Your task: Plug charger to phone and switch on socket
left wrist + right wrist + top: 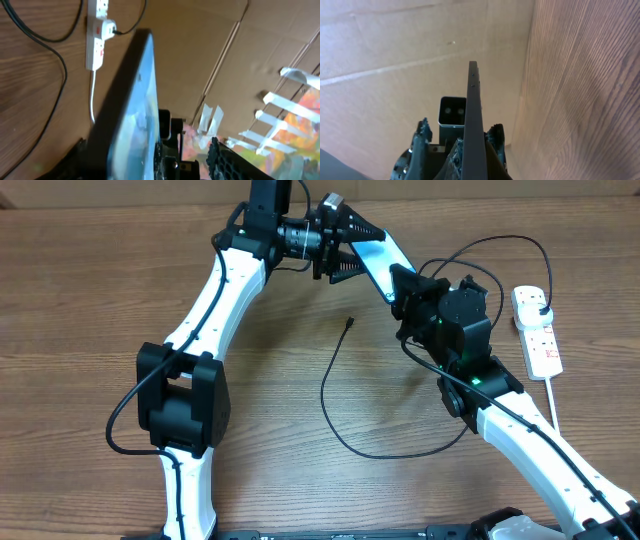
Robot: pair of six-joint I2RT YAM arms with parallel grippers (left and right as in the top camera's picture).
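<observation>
The right pincer (405, 292) grips one end of the phone (375, 258), with the left pincer (338, 250) at the other. The charger (323, 385) lies looped on the table (100, 280).

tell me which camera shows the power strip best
Overhead: the whole power strip lies in plain sight, the charger's plug in it. The left wrist view shows it with one end cut off by the frame. The right wrist view misses it.

No legible text in view.
</observation>
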